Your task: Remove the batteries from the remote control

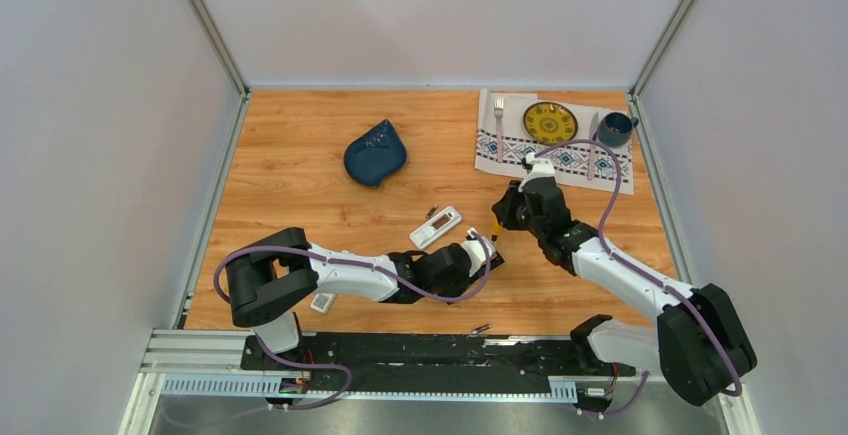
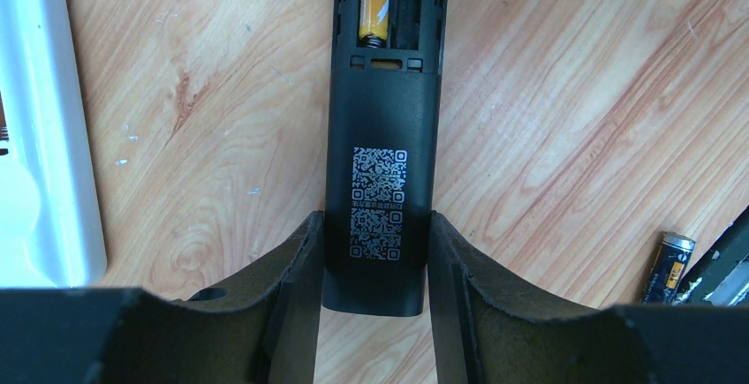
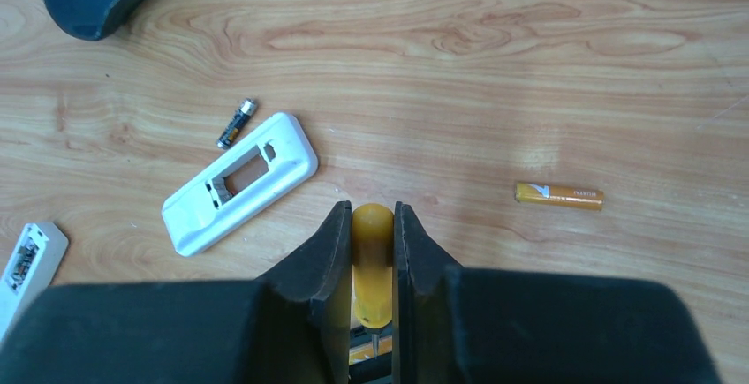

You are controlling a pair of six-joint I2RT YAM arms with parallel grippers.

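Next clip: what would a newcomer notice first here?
The slim black plastic remote control, at the front middle of the wooden table, is clamped in the left tool, its open bay showing one orange-gold battery. Over its far end, the right tool grips an orange-handled screwdriver.

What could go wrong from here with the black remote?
The left gripper pinches only the black remote's tail end, so prying may pivot it. The right gripper's orange-handled screwdriver could slip off the seated orange battery. A freed battery may roll across the table.
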